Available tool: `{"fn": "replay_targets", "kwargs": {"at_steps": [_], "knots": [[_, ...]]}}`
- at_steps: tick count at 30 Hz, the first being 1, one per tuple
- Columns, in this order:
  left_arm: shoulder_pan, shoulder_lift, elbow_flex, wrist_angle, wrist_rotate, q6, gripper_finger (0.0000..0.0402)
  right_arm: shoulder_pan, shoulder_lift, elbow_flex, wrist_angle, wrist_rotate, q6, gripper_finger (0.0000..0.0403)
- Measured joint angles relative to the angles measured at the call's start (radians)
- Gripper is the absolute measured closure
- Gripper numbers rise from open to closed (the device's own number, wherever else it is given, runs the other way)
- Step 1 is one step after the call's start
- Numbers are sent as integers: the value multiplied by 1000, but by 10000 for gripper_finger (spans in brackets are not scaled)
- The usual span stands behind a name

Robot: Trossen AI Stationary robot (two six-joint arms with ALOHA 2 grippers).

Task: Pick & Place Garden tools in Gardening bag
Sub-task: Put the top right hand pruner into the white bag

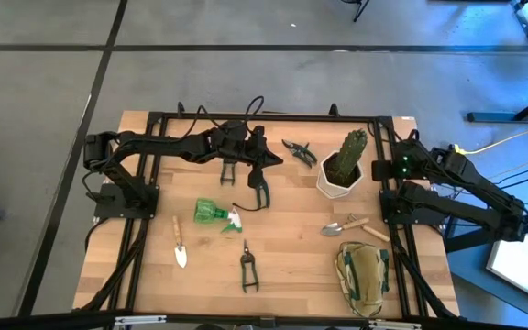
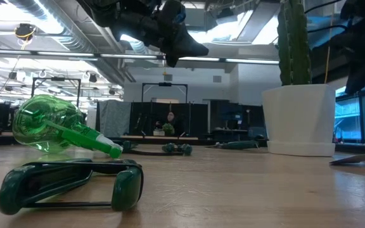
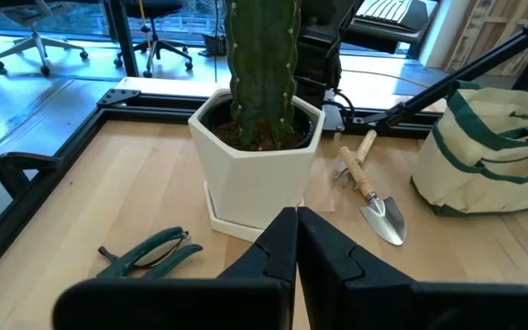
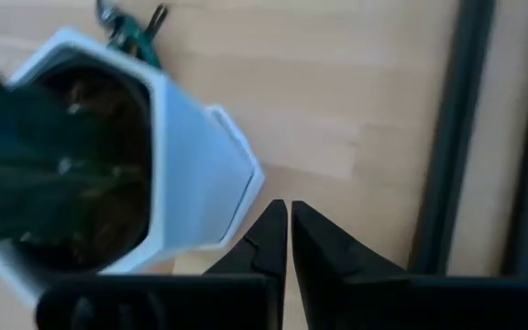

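All tools lie loose on the table, none bagged: spray bottle (image 1: 214, 214), shears (image 1: 247, 267) and trowel (image 1: 180, 246) below and behind the left gripper (image 1: 266, 163); gardening bag (image 1: 364, 277) far off toward the right arm. Left jaws together, empty, aimed past the cactus pot (image 3: 255, 156). Right gripper (image 4: 289, 229) jaws together beside the pot. Looks like pre-grasp; next move needs jaws opened, then descent onto a tool.

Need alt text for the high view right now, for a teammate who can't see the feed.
Overhead, the gardening bag sits at the table's near right corner, with shears, two trowels and a green spray bottle loose on the wood. The left claw hangs shut mid-table; the right claw is moving, shut, beside the potted cactus.
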Motion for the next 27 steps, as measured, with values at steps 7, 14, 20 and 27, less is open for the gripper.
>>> {"fn": "replay_targets", "kwargs": {"at_steps": [7, 14, 20, 27], "knots": [[-2, 0, 0, 0, 0, 0, 400, 44, 0, 0, 0, -96, 0, 380], [-2, 0, 0, 0, 0, 0, 397, 87, 1, 50, -40, -75, 50, 383], [-2, 0, 0, -1, 0, 0, 400, 112, 0, 139, -68, 72, 102, 390], [-2, 0, 0, -21, 0, 0, 398, 139, 1, 153, -87, 39, 95, 391]]}}
